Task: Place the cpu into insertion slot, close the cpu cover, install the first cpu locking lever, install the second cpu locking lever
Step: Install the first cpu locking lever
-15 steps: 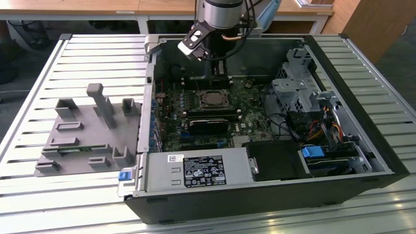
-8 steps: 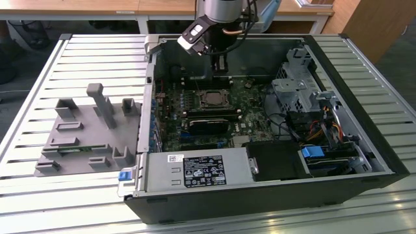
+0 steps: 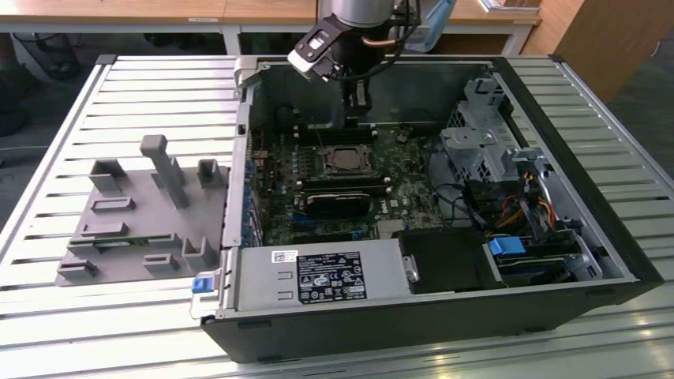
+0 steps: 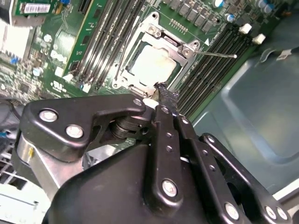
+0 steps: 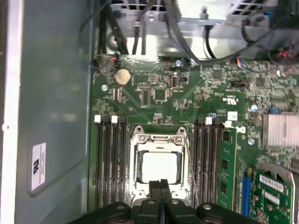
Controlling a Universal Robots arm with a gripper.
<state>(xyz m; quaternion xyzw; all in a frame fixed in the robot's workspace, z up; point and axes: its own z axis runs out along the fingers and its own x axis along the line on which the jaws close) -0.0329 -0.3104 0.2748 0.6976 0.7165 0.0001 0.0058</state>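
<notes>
Cpu (image 5: 160,167): seated in the socket, its pale top showing through the cover's window.
Cover (image 5: 159,139): down flat, framing the cpu.
Lever (image 4: 219,55): thin rod jutting out over the memory slots, probably unlatched.
Gripper (image 5: 160,185): fingers clenched together, empty, tips just at the socket's edge.
Case (image 3: 421,324): open, on a slatted table (image 3: 158,87).

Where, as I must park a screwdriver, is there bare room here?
Bare table slats lie beyond and in front of the grey fixture, beside the case. Crowded: memory slots flank the cpu, gripper at its edge.
</notes>
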